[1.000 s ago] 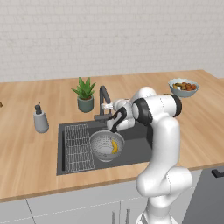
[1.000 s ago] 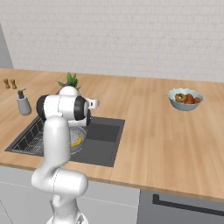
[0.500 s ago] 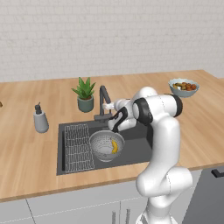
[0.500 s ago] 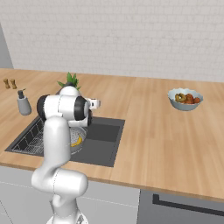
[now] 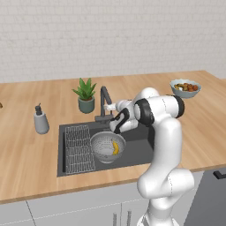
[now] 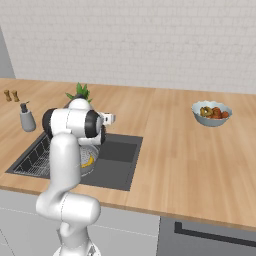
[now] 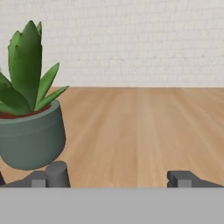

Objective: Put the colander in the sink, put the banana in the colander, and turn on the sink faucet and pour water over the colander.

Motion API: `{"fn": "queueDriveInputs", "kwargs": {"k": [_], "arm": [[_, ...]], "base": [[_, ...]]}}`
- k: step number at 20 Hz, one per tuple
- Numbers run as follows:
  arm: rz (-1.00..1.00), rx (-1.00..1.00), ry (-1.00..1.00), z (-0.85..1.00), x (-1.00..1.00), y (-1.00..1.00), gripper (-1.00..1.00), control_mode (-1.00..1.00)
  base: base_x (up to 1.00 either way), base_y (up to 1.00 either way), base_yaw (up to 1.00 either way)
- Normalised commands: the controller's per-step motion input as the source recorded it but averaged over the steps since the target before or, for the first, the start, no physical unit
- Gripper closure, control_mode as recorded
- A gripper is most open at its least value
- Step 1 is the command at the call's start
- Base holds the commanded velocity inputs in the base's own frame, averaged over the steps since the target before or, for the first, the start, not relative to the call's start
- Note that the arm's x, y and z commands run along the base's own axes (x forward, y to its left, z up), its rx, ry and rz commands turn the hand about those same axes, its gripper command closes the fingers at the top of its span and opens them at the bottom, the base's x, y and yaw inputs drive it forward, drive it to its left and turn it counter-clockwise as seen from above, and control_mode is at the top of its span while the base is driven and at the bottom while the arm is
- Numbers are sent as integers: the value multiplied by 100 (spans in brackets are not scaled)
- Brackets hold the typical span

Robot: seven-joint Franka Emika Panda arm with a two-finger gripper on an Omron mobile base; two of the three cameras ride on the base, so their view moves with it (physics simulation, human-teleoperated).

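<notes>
Silver-grey and dotted with holes, the colander (image 5: 107,146) sat in the dark sink (image 5: 141,148) beside the wire rack (image 5: 78,148), the banana (image 5: 115,147) lying inside it. The robot's fingers (image 7: 58,173) stood spread wide, grasping nothing, near the sink faucet (image 5: 105,103) and facing a potted plant (image 7: 29,113) on the wooden counter (image 7: 144,131).

One colander (image 5: 107,146), one banana (image 5: 115,147), one sink (image 5: 79,130), one sink faucet (image 5: 104,101), one potted plant (image 5: 85,95), one soap dispenser (image 5: 41,120), one fruit bowl (image 5: 185,88), two shakers (image 6: 11,95).
</notes>
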Motion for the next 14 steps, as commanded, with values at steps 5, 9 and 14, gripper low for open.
{"fn": "queueDriveInputs", "kwargs": {"k": [5,9,14], "arm": [[0,0,-1,-2,0,-44,-100,-100],[0,0,-2,-4,0,-70,-100,-100],[0,0,-2,-1,0,-80,-100,-100]], "base": [[0,0,0],[0,0,0],[0,0,0]]}}
